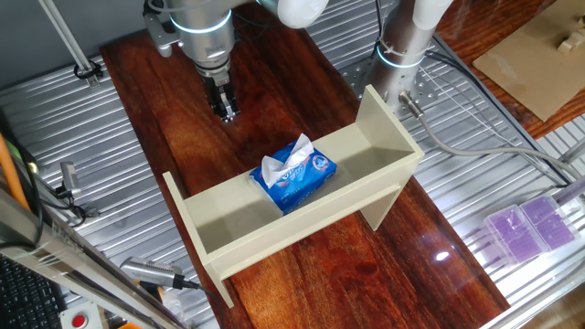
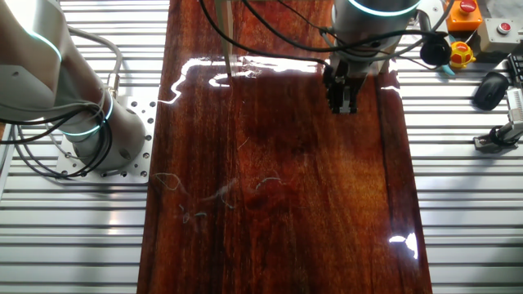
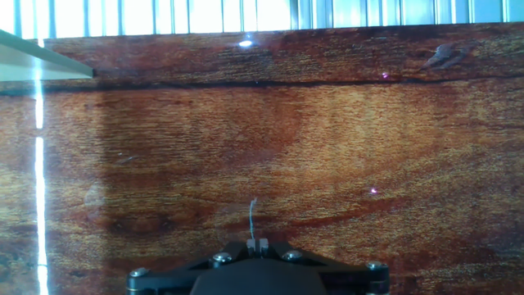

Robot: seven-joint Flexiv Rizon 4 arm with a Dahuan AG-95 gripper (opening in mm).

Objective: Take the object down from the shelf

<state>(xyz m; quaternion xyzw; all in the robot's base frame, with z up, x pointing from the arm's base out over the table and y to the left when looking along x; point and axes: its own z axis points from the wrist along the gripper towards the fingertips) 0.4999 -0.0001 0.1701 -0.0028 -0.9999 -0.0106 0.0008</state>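
Dark reddish wood is spreading beneath me as the table, with the cream shelf standing across it. Blue and white, the tissue pack is lying in the trough's middle. My gripper is hanging at its eleven o'clock, empty, fingers pressed together.

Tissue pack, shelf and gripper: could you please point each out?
Tissue pack (image 1: 296, 177), one fixed view, blue front face.
Shelf (image 1: 388, 128), one fixed view, right end panel.
Gripper (image 1: 225, 112), one fixed view, between fingertips.
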